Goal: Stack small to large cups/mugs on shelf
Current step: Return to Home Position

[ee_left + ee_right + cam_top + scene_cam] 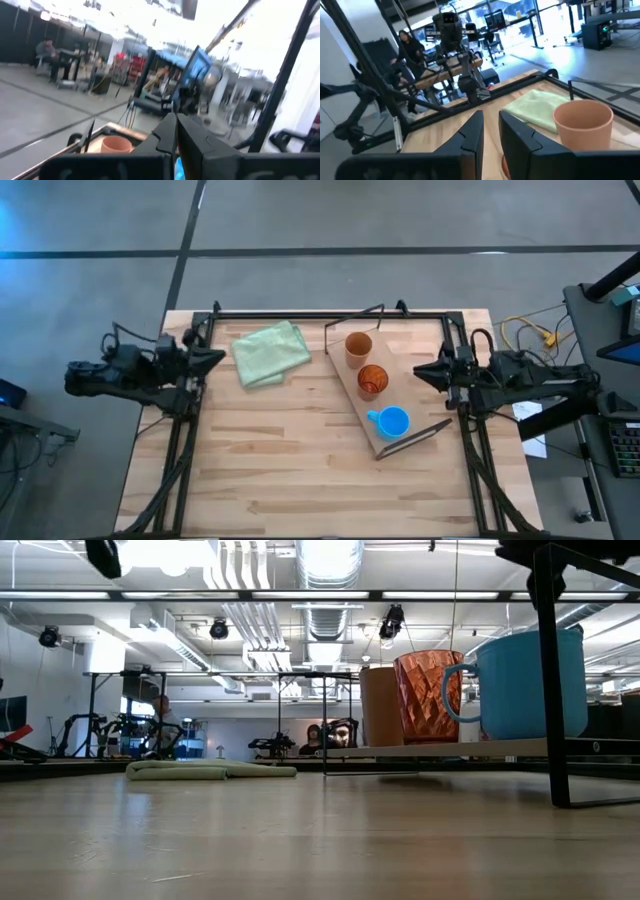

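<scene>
The shelf (pixel 345 365), a light wooden board with dark wire frames at its ends, lies slantwise on the table's right half. Three cups stand upright on it in a row, each on its own base: a tan-orange cup (pixel 358 348) at the far end, a translucent red-orange cup (pixel 372 380) in the middle, and a blue mug (pixel 392 422) with a handle at the near end. My left gripper (pixel 215 358) hangs shut at the table's left edge, pointing toward the shelf. My right gripper (pixel 418 372) hangs at the right edge close to the red-orange cup, slightly open and holding nothing.
A pale green folded cloth (pixel 270 352) lies flat on the table between my left gripper and the shelf. Dark frame rails (pixel 300 315) run along the table's far, left and right edges. The strip of tabletop nearer than the shelf (pixel 290 470) is bare wood.
</scene>
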